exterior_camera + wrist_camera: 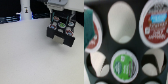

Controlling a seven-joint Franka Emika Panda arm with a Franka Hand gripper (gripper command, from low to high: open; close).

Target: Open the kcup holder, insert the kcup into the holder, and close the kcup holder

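- You see the holder [61, 31] standing open near the bench's far edge, toward the exterior view's right.
- The kcup [124, 65] sits in one of its round slots, green top up.
- A red-topped pod [155, 21] fills a neighbouring slot.
- The arm hangs over the holder; you cannot tell how its gripper stands.

1. In the exterior view, the Franka Panda arm [57, 4] shows as a pale white-grey, boxy shape with soft, rounded edges.
2. Beneath it, the gripper [59, 14] reads darker grey; its fingers are too blurred to make out.
3. A teal gripper finger pad is distinguishable at the left edge of the wrist view.
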